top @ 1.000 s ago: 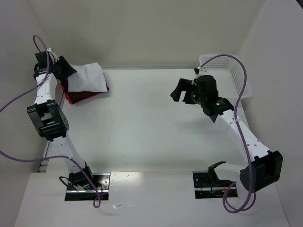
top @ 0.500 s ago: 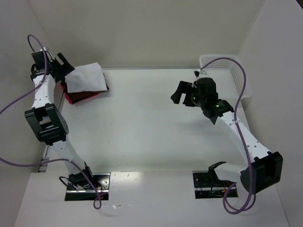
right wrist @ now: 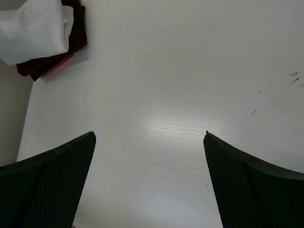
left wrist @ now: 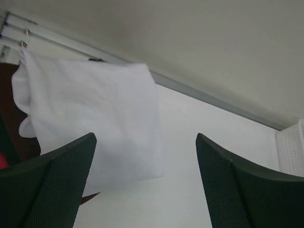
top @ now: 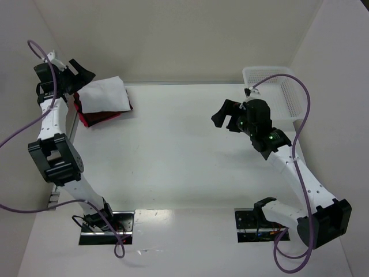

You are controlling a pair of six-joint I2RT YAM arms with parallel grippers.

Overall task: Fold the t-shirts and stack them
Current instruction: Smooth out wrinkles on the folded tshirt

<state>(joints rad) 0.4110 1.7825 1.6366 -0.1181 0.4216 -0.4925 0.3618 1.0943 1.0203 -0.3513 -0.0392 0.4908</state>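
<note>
The white t-shirt (top: 104, 95) is stacked on the dark red t-shirts (top: 97, 119) at 10 o'clock. The left gripper (top: 82, 70) and right gripper (top: 222, 112) are spread apart and empty. The task is judged essentially complete.

dark red shirts (top: 101, 117) mostly covered, basket (left wrist: 292, 153) cropped

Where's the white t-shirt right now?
In the top view, the white t-shirt lies at the far left corner of the table, on top of the dark red shirts, near the open left gripper.
</note>
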